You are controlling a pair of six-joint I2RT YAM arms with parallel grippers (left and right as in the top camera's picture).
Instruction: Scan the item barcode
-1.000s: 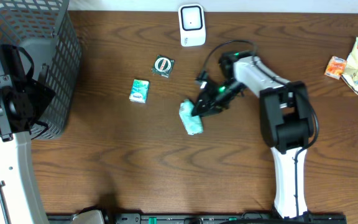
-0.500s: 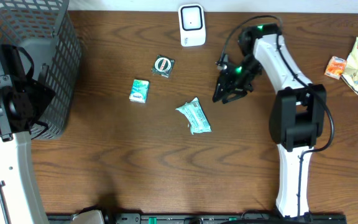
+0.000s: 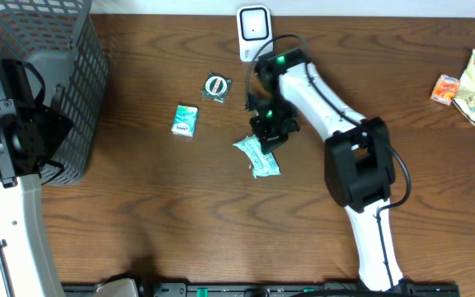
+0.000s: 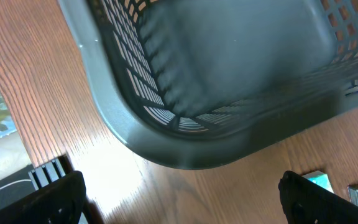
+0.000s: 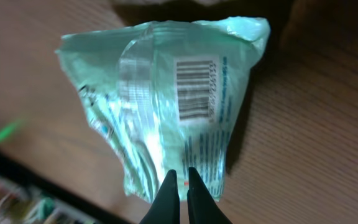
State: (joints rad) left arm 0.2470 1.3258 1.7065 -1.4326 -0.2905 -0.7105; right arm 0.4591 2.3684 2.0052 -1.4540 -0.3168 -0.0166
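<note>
Green packet [image 3: 260,158] lies on the tabletop [image 3: 180,223] just right of frame centre in the overhead view. Its barcode [image 5: 196,87] faces up in the right wrist view. Right gripper [image 3: 268,132] sits over the packet's upper end, jaws closed tip to tip; cannot tell whether any film is pinched. White scanner [image 3: 254,33] stands at top centre, apart from the packet. Left gripper [image 4: 182,198] has its jaws spread wide, holding nothing, beside the grey basket [image 4: 185,146].

Even overhead light, soft glare on the packet [image 5: 160,106], dim blurred corners, basket [image 4: 229,81] mesh clear.
</note>
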